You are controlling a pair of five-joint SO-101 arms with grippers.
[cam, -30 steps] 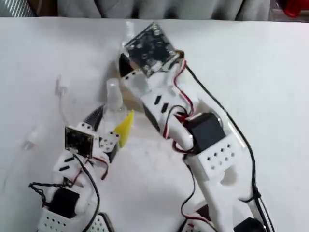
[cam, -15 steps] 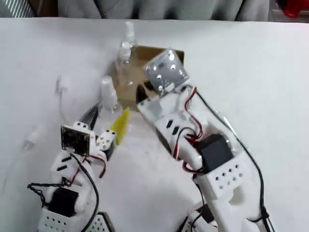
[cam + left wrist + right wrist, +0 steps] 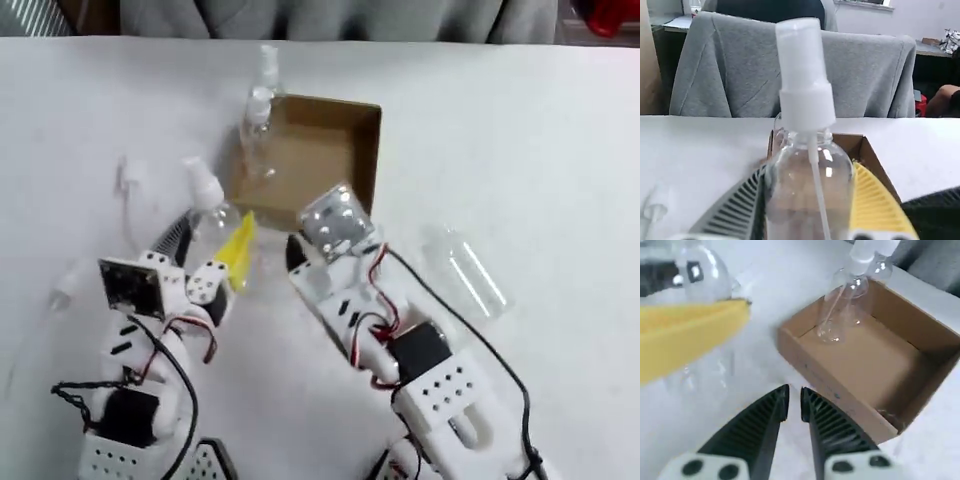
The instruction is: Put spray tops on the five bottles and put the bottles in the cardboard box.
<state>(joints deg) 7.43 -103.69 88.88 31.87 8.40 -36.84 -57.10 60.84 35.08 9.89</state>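
Observation:
My left gripper (image 3: 205, 245) is shut on a clear bottle (image 3: 210, 215) with a white spray top (image 3: 802, 75), held upright between its grey and yellow fingers (image 3: 875, 210). The cardboard box (image 3: 368, 150) lies just beyond it. A second topped bottle (image 3: 258, 135) stands in the box's far left corner (image 3: 842, 300), and a third bottle (image 3: 267, 62) stands behind it. A bottle without a top (image 3: 468, 268) lies on the table to the right. My right gripper (image 3: 295, 252) hovers before the box's near wall (image 3: 840, 395), its black fingers (image 3: 765, 415) slightly apart, holding nothing.
Loose spray tops (image 3: 125, 180) and a small clear cap-like piece (image 3: 62, 290) lie on the white table (image 3: 520, 150) to the left. A grey-covered chair (image 3: 740, 65) stands past the table's far edge.
My right arm has pulled back from above the box toward the table's front, uncovering the box and the lying bottle. The left gripper with its bottle has shifted slightly left.

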